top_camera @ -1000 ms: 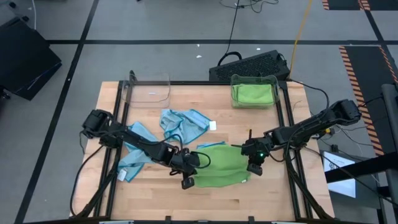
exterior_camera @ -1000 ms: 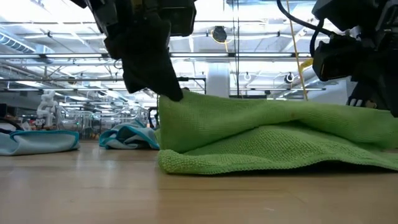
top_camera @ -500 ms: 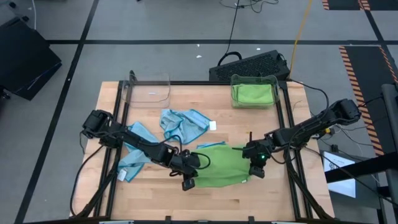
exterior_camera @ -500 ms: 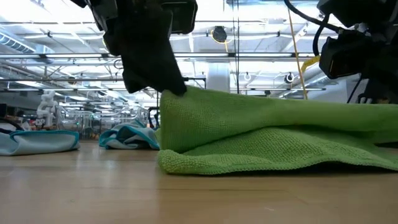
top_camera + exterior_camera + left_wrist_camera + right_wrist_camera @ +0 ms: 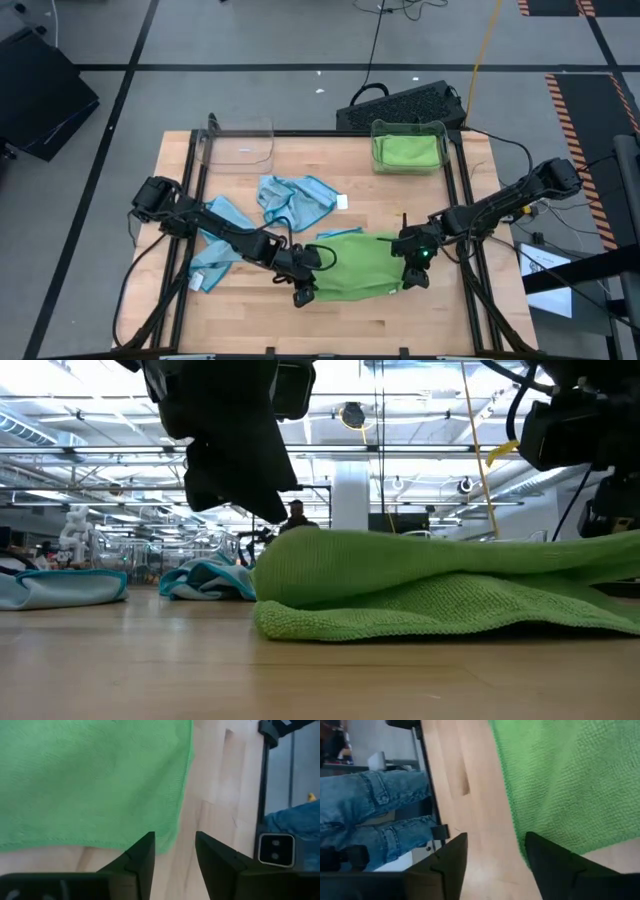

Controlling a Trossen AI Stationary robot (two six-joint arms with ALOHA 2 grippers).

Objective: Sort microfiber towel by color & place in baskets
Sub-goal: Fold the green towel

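A green towel (image 5: pixel 355 265) lies folded double on the wooden table's near middle, its upper layer resting on the lower one (image 5: pixel 420 585). My left gripper (image 5: pixel 175 845) stands open just off the towel's left corner (image 5: pixel 170 837). At the towel's right edge (image 5: pixel 520 835), my right gripper (image 5: pixel 496 850) is open as well. Neither holds anything. Two blue towels (image 5: pixel 295 197) (image 5: pixel 215 245) lie crumpled toward the left. One clear basket (image 5: pixel 240 145) stands at the far left. The other basket (image 5: pixel 408 130), at the far right, holds a green towel (image 5: pixel 408 152).
A black frame rail (image 5: pixel 190 200) runs along the table's left side and another (image 5: pixel 462 200) along the right. A small white tag (image 5: pixel 342 202) lies near the blue towels. A person in jeans (image 5: pixel 375 805) stands beside the table. Bare wood shows along the near edge (image 5: pixel 330 325).
Both grippers have opened and let go of the green towel. Its upper layer, held up at both ends a second ago, has dropped onto the lower layer and now lies rounded and slack. Both hands have stayed nearly in place above it.
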